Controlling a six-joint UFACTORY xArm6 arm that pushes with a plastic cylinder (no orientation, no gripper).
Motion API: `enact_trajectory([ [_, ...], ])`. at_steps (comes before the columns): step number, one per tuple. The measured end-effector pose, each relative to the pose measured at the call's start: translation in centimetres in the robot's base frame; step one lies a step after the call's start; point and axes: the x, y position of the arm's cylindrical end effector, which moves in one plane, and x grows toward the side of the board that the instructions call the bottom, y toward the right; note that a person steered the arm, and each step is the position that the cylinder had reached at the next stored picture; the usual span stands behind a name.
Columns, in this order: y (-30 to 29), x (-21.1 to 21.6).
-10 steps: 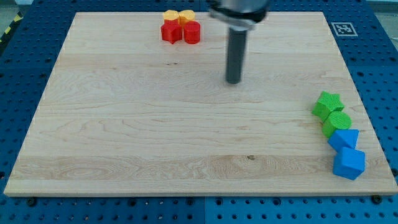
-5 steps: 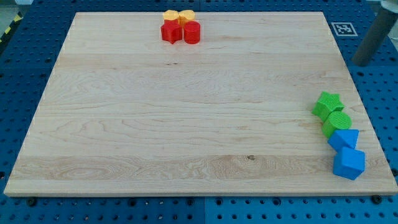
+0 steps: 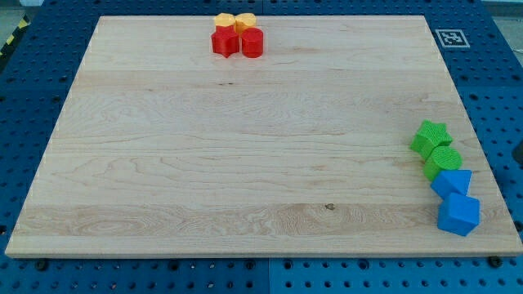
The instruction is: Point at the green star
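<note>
The green star point(image 3: 430, 136) lies near the board's right edge, at mid height. It touches a green round block point(image 3: 443, 161) just below it. Only a dark sliver of my rod shows at the view's right edge, off the board. Its lower end, my tip point(image 3: 520, 157), is to the right of the green blocks and apart from them.
Two blue blocks point(image 3: 452, 181) point(image 3: 458, 214) continue the row below the green ones. At the view's top, a red star point(image 3: 222, 42) and a red round block point(image 3: 252, 42) sit in a cluster with two yellow blocks point(image 3: 224, 20) point(image 3: 244, 20). A marker tag point(image 3: 450, 37) sits at the board's top right corner.
The rod moved from the board's upper middle to the upper right, then down the right side, almost out of view. No block has moved.
</note>
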Motion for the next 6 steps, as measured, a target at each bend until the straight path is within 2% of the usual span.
enact_trajectory([
  [2, -0.8, 1.5],
  [4, -4.2, -3.0],
  [6, -13.6, -3.5],
])
